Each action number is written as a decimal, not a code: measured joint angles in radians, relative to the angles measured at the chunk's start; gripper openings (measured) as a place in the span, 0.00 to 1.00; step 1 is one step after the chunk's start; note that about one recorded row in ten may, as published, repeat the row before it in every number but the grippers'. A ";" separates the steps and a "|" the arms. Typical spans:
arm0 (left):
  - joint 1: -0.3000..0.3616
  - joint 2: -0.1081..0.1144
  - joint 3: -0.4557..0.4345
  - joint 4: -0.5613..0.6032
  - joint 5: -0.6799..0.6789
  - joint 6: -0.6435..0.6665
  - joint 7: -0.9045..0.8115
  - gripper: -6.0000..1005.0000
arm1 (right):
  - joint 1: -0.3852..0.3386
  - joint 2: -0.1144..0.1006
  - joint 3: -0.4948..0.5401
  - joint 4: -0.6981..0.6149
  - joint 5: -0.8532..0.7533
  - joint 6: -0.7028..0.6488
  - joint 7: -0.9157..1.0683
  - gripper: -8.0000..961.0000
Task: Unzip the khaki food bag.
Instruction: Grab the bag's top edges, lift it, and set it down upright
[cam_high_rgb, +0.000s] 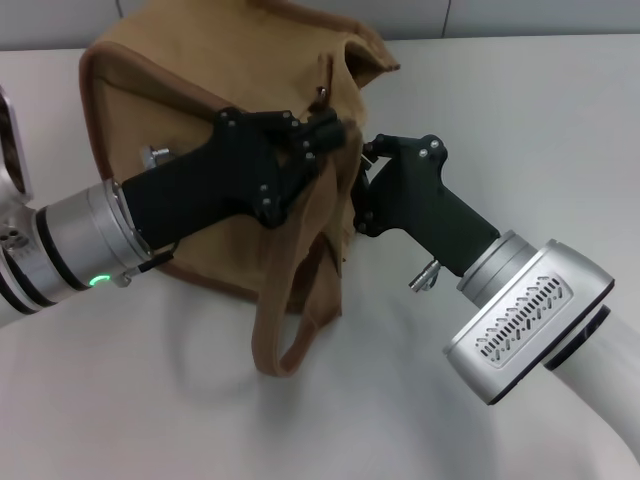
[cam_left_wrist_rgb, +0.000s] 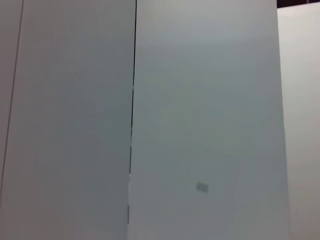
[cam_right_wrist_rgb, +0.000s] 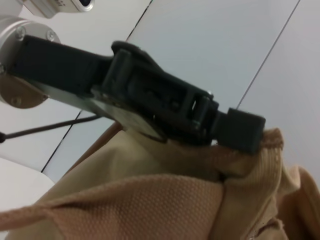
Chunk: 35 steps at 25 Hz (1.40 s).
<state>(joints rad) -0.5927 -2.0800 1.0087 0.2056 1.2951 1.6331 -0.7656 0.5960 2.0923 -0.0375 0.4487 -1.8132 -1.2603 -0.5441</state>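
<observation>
Pinching the soft, floppy boxy khaki canvas food bag (cam_high_rgb: 200, 130) at its top, your left tool (cam_high_rgb: 325, 130) steadies it; right tool (cam_high_rgb: 368, 160): cannot tell.

Light is even and fairly bright across the head view, coming from above, with soft, faint shadows on the white counter (cam_high_rgb: 520, 110) beneath the khaki food bag (cam_high_rgb: 190, 90) and the arms. A mild glare sits on the silver arm housings. The left wrist view is flat, pale grey and slightly hazy (little in it to focus on). In the right wrist view the nearest fabric is soft and blurred.
</observation>
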 joint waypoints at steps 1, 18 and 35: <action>0.000 0.000 0.000 0.000 0.000 0.000 0.000 0.06 | -0.002 0.000 0.000 -0.001 0.000 0.001 0.001 0.02; 0.139 0.002 -0.006 -0.041 -0.526 0.081 -0.049 0.06 | -0.083 0.000 0.001 -0.059 0.007 0.015 0.009 0.02; 0.179 0.005 -0.009 -0.040 -0.526 0.081 -0.049 0.06 | -0.079 -0.009 0.093 -0.074 -0.002 -0.003 0.187 0.03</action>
<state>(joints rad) -0.4138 -2.0750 1.0001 0.1658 0.7690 1.7138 -0.8146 0.5171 2.0833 0.0556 0.3747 -1.8152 -1.2638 -0.3571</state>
